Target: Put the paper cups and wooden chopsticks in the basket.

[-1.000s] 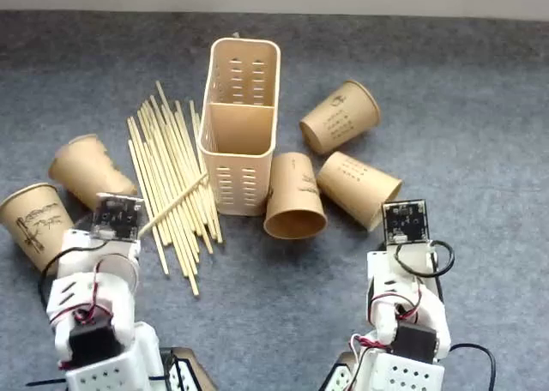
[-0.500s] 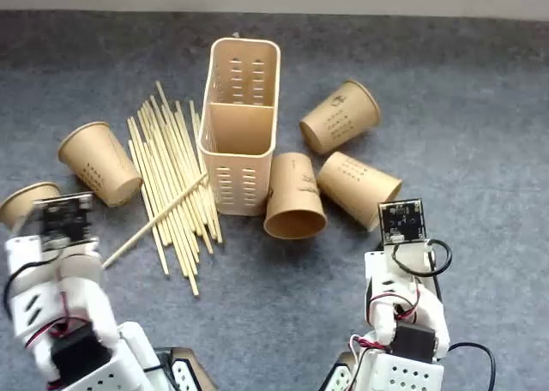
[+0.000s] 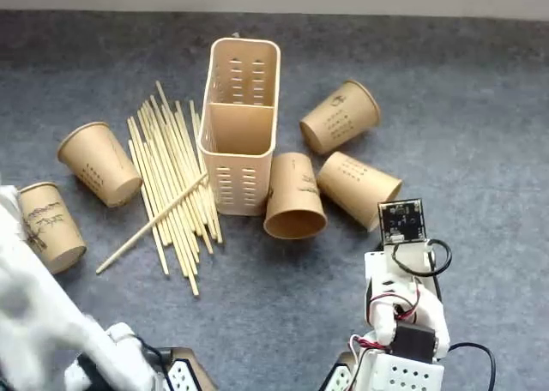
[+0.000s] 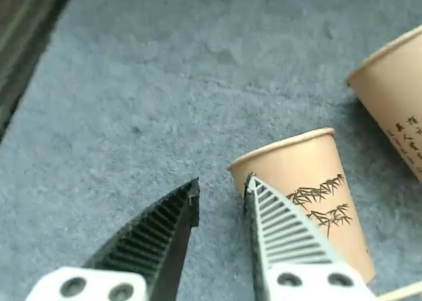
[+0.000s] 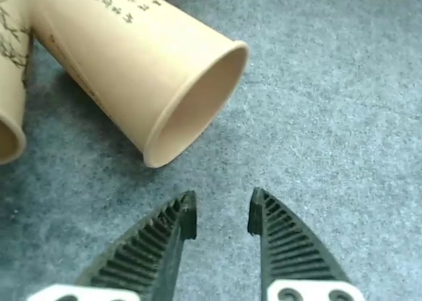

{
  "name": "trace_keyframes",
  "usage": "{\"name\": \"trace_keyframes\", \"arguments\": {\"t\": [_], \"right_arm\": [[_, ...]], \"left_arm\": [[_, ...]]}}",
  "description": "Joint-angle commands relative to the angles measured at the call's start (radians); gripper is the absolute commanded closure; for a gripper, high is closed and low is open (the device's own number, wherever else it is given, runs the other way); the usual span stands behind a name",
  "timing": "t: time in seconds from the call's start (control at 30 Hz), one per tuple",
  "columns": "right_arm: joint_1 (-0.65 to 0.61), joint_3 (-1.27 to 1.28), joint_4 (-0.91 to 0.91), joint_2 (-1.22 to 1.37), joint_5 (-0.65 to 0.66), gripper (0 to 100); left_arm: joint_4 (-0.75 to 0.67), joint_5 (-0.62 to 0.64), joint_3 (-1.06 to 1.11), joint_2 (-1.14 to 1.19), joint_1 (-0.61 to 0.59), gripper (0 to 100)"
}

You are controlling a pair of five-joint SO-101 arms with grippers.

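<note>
Since nothing lies in the basket (image 3: 243,121) yet, I think the job is at its very first pick. The grey mat (image 3: 480,91) holds it all. The basket stands upright in the middle. Three paper cups lie on their sides from 2 to 5 o'clock of it, and the side cup (image 3: 358,188) is at 4 o'clock. Two more lie past 9 o'clock, with the bamboo cup (image 3: 51,226) farthest out at 8 o'clock. The chopsticks (image 3: 171,181) lie in a loose pile at 9 o'clock, touching the basket.

The left gripper (image 4: 221,195) is a little bit spread and holds nothing. One tip is still well above the bamboo cup's rim. I think it must pinch that rim next, then carry the cup to the basket. The right gripper (image 5: 222,212) is spread and holds nothing too, near the side cup's mouth.
</note>
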Motion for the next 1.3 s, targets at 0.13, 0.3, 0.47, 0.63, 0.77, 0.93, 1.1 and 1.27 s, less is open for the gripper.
{"name": "trace_keyframes", "arguments": {"t": [0.13,0.3,0.47,0.63,0.77,0.93,1.1,1.27], "right_arm": [[-0.010,0.136,0.004,-0.010,0.002,85.4],[-0.012,0.133,0.004,-0.005,0.002,85.4],[-0.012,0.136,0.004,-0.007,0.002,85.4],[-0.012,0.136,0.004,-0.005,0.002,85.4],[-0.012,0.137,0.004,-0.005,0.002,85.4],[-0.012,0.137,0.005,-0.004,0.002,85.4],[-0.012,0.137,0.005,-0.004,0.002,85.4],[-0.012,0.137,0.005,-0.004,0.002,85.4]], "left_arm": [[0.542,-0.094,-1.145,0.894,-0.056,86],[0.763,-0.138,-1.655,1.211,-0.050,86],[0.763,-0.138,-1.586,1.239,-0.048,85],[0.763,-0.075,-1.412,1.095,-0.025,79],[0.761,-0.026,-1.305,0.928,0.025,78],[0.761,0.009,-1.250,0.816,0.094,78],[0.747,0.006,-1.175,0.872,0.113,78],[0.723,0.000,-1.244,1.036,0.091,78]]}}
